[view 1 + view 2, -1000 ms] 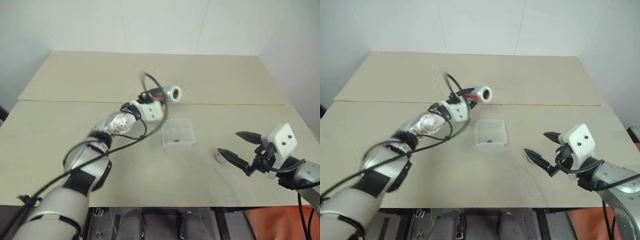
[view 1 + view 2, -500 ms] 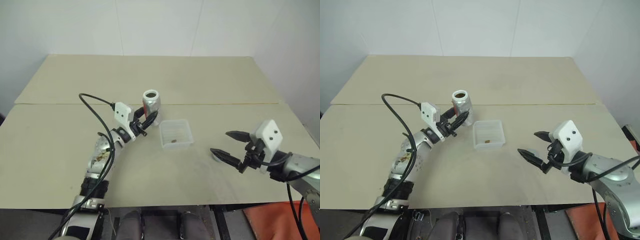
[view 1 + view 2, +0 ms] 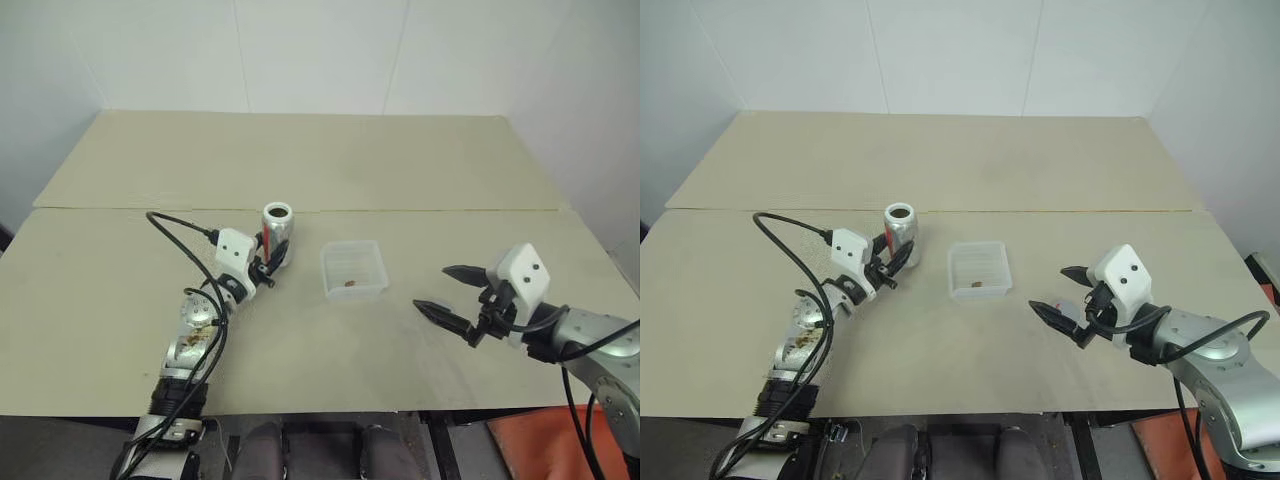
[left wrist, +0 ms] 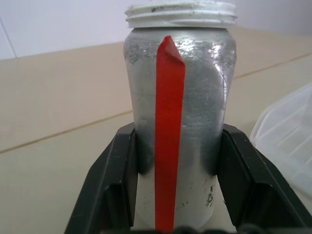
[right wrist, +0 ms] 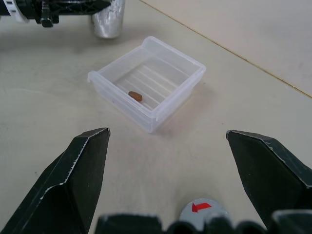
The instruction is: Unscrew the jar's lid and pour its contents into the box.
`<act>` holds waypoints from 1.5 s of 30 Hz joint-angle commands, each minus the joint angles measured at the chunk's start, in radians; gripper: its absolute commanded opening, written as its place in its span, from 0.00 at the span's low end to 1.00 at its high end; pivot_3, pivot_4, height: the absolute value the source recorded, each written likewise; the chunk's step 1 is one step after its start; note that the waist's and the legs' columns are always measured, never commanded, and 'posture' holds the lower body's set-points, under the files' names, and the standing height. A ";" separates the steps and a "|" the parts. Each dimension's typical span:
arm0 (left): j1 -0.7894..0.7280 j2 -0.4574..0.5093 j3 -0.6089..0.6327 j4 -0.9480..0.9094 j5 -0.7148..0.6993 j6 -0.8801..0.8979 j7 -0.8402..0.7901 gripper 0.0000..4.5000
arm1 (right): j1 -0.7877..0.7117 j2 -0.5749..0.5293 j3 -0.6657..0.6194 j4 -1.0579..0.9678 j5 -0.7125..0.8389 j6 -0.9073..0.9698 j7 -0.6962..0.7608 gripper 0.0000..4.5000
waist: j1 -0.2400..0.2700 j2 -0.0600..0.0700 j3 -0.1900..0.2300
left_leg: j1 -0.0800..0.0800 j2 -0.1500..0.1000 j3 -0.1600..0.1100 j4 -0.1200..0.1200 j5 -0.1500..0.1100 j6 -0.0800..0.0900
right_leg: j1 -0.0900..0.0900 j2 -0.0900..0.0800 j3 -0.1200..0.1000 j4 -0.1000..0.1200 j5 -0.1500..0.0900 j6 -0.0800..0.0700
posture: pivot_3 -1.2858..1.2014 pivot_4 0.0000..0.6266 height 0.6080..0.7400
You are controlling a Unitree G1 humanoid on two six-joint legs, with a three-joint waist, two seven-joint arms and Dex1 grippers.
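And the pour looks done! The jar point(image 3: 276, 230) is held upright just above the table point(image 3: 400, 160), mouth open and lidless, just to the left of the box point(image 3: 353, 268). Inside the box lies 1 small brown piece, the contents point(image 5: 135, 96), so the emptying step appears complete. The lid point(image 5: 203, 209) rests flat on the table beneath the right gripper point(image 3: 452, 292), red mark facing up.

The left gripper point(image 3: 268, 262) is clamped on the jar, its 2 black fingers point(image 4: 120, 180) pressed against the silver sides low on the body. The right gripper stands spread wide, holding nothing, hovering over the lid.

What is left, by the look of it: set the jar down, release it and pull the arms clear.

Compared with 1 second back, a big change: then the jar was held high and tipped on its side, mouth out, behind the box. Half a second ago it was upright again close beside the box; now it sits lower and further left, well down toward the tabletop. The right arm has barely shifted, and the box holds its spot.
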 commanded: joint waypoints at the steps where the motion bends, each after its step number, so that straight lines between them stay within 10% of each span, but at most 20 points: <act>1: 0.010 -0.021 0.004 0.004 0.002 -0.036 0.001 0.43 | 0.002 0.002 -0.023 -0.038 -0.007 -0.024 -0.013 0.99 | 0.001 0.000 0.000 | 0.000 0.000 0.000 0.000 0.000 0.000 | 0.000 0.000 0.000 0.000 0.000 0.000 | 0.52 0.24 1.00; 8: 0.025 -0.058 0.039 0.011 -0.055 -0.003 -0.011 0.43 | 0.016 0.001 -0.037 -0.046 -0.002 -0.021 -0.020 0.99 | 0.000 0.000 -0.002 | 0.000 0.000 0.000 0.000 0.000 0.000 | 0.000 -0.001 0.000 0.000 0.000 0.000 | 0.52 0.24 1.00; 16: 0.058 -0.065 0.026 -0.010 -0.036 -0.013 -0.011 0.99 | 0.002 -0.008 -0.033 -0.032 -0.007 -0.026 -0.017 1.00 | 0.000 0.001 -0.002 | 0.000 0.000 0.000 0.000 0.000 0.001 | 0.000 0.000 0.000 0.000 0.000 0.000 | 0.52 0.24 1.00; 29: 0.162 -0.047 0.055 -0.151 -0.103 0.055 -0.034 0.99 | -0.001 -0.006 -0.032 -0.027 -0.017 -0.028 -0.010 1.00 | -0.002 0.001 -0.002 | 0.000 0.000 0.000 -0.002 -0.001 0.001 | 0.000 -0.001 0.000 -0.001 0.000 0.000 | 0.52 0.24 1.00; 45: 0.406 0.515 0.302 -0.513 -0.596 0.358 -0.664 0.99 | 0.239 -0.111 -0.326 0.007 0.033 -0.231 0.377 1.00 | 0.000 0.002 -0.003 | 0.004 0.001 0.001 -0.008 -0.001 0.000 | 0.001 -0.001 0.000 -0.003 0.000 -0.001 | 0.52 0.24 1.00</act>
